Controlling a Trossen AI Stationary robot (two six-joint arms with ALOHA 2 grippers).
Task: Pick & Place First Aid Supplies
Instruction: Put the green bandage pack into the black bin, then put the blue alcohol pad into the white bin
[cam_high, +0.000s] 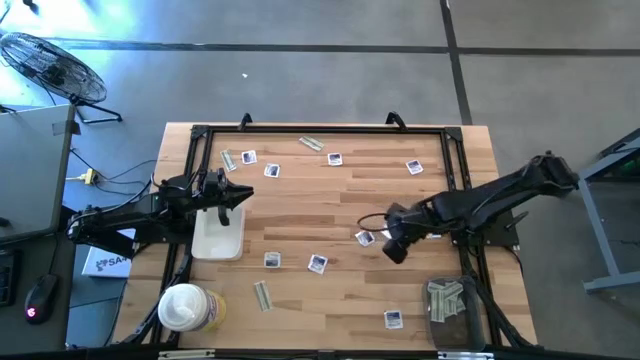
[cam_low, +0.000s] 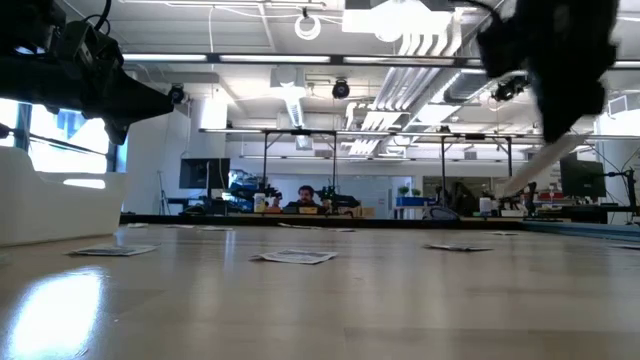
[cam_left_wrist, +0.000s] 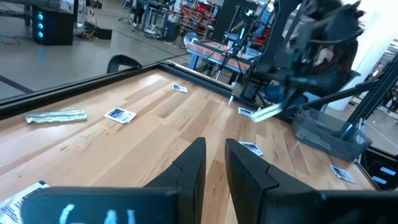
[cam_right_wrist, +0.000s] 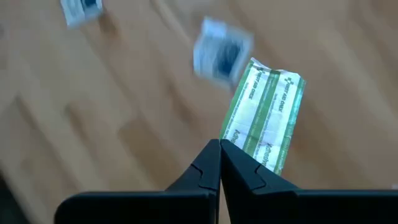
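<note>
My right gripper (cam_right_wrist: 219, 155) hangs above the table's right half (cam_high: 394, 246), shut on a green-and-white strip packet (cam_right_wrist: 264, 121). The same strip shows pale under the right arm in the left wrist view (cam_left_wrist: 270, 112). Square white packets (cam_high: 317, 263) and other strips (cam_high: 262, 294) lie flat, scattered over the wooden table; one square packet (cam_right_wrist: 221, 53) lies below the held strip. My left gripper (cam_left_wrist: 214, 168) waits at the table's left above the white tray (cam_high: 218, 238), a narrow gap between its fingers and nothing in it. My right gripper pinches the strip packet between its two fingers at one end (cam_right_wrist: 239, 146), near a corner. The fingers come from above, slanting down. The rest of the strip sticks out past the fingertips, lifted clear of the table.
A round white-lidded tub (cam_high: 183, 305) stands at the near left. A dark bin (cam_high: 447, 300) holding several strips sits at the near right. A black frame rail (cam_high: 320, 130) runs round the table's edges. Bare wood lies in the table's middle.
</note>
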